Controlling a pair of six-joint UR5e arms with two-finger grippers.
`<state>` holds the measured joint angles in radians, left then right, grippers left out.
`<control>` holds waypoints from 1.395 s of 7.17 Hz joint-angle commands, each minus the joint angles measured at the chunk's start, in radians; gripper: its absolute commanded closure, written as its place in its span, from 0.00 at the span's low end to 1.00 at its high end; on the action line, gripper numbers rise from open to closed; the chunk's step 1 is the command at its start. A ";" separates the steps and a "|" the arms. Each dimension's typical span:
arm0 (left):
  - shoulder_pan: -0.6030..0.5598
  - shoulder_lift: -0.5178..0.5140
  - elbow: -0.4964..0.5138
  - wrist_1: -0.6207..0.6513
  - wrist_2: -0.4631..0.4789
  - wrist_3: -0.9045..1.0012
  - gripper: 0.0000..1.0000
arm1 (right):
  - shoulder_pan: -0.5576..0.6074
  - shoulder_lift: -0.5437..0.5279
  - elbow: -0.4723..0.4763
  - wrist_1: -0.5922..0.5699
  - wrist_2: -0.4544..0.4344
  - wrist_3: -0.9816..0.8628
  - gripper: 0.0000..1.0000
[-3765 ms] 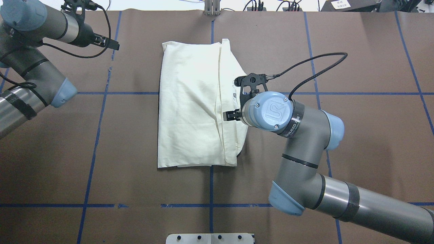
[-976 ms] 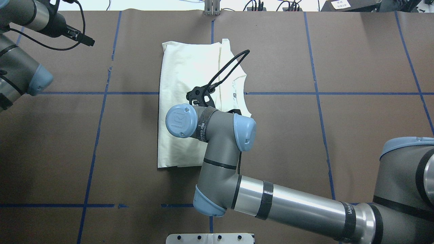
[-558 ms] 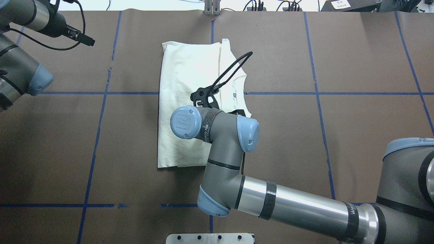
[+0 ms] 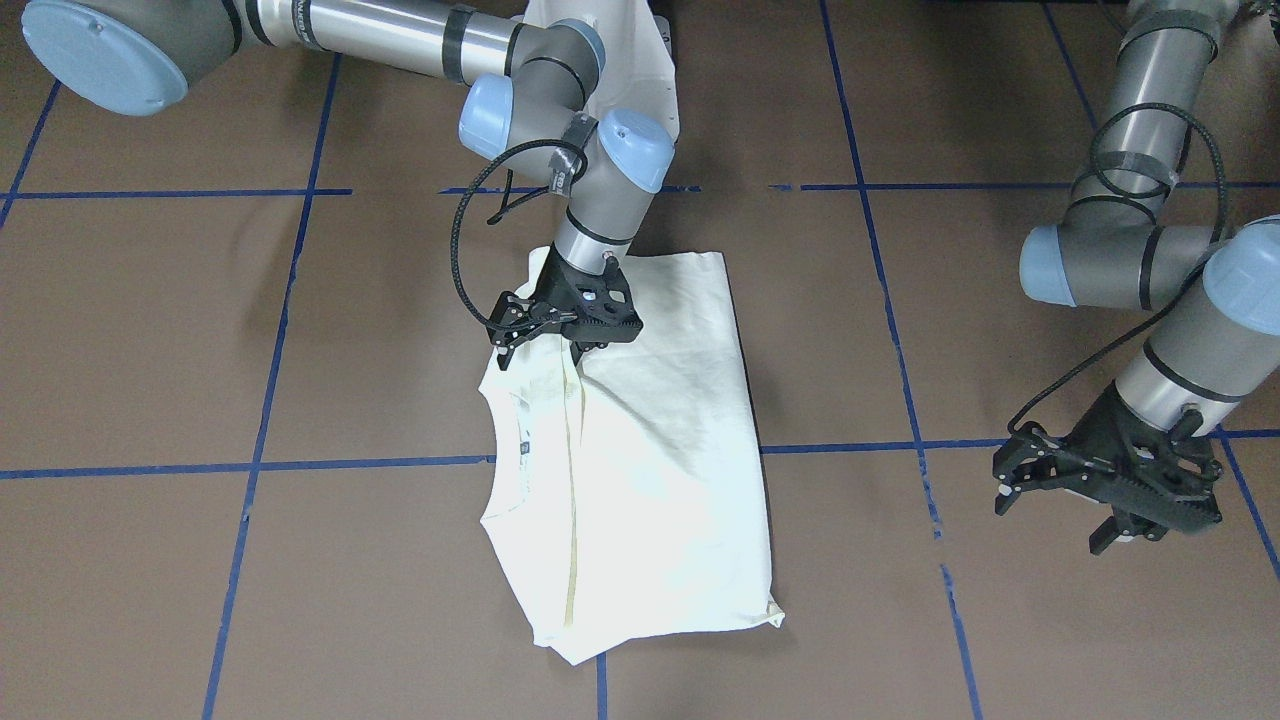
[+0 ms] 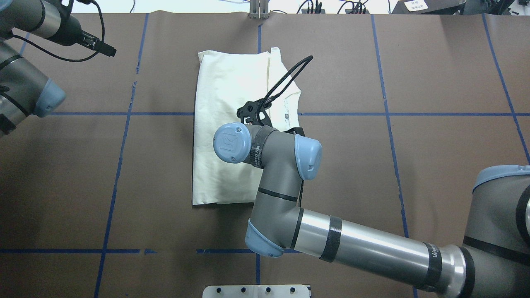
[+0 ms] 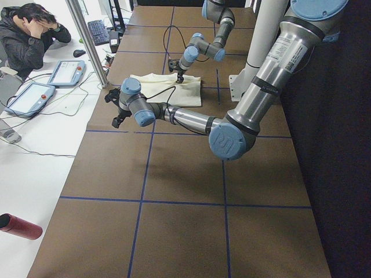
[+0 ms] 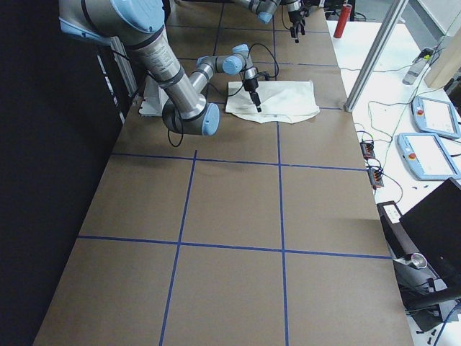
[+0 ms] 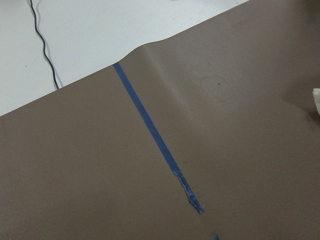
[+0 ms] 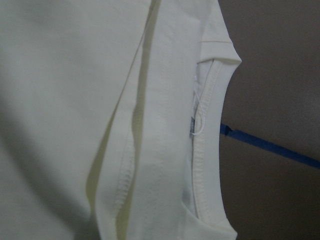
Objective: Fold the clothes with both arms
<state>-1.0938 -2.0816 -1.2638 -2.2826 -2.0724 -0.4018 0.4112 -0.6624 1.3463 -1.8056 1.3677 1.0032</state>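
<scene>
Right gripper low over the folded-in edge of the T-shirt, mid-tabletop, seemingly settling that fold; grip open and empty | left gripper parked well aside, clearing room; grip likewise open.

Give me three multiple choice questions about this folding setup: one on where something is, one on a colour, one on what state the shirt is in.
1. Where is the right gripper?
A. Over the shirt, near its collar.
B. Over bare table, far from the shirt.
C. Beside a red bottle.

2. What colour are the tape lines on the table?
A. Red.
B. Blue.
C. Yellow.

3. How is the shirt?
A. Hanging from both grippers.
B. Spread flat, sleeves out.
C. Folded narrow, lying on the table.

Answers: 1 A, the front view shows it at the cloth by the neckline. 2 B, blue strips cross the brown surface. 3 C, no sleeve sticks out and it lies flat.
</scene>
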 commanded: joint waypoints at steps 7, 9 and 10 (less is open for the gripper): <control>0.002 0.000 0.000 -0.003 0.000 -0.028 0.00 | 0.069 -0.246 0.264 0.011 0.010 -0.143 0.02; 0.000 -0.002 -0.006 -0.003 0.000 -0.060 0.00 | 0.096 -0.250 0.335 0.143 0.092 -0.121 0.01; 0.005 0.005 -0.046 0.000 0.000 -0.165 0.00 | 0.103 -0.319 0.381 0.295 0.146 -0.056 0.00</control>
<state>-1.0919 -2.0810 -1.2785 -2.2849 -2.0724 -0.4799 0.5033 -0.9278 1.6776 -1.6597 1.4505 0.8938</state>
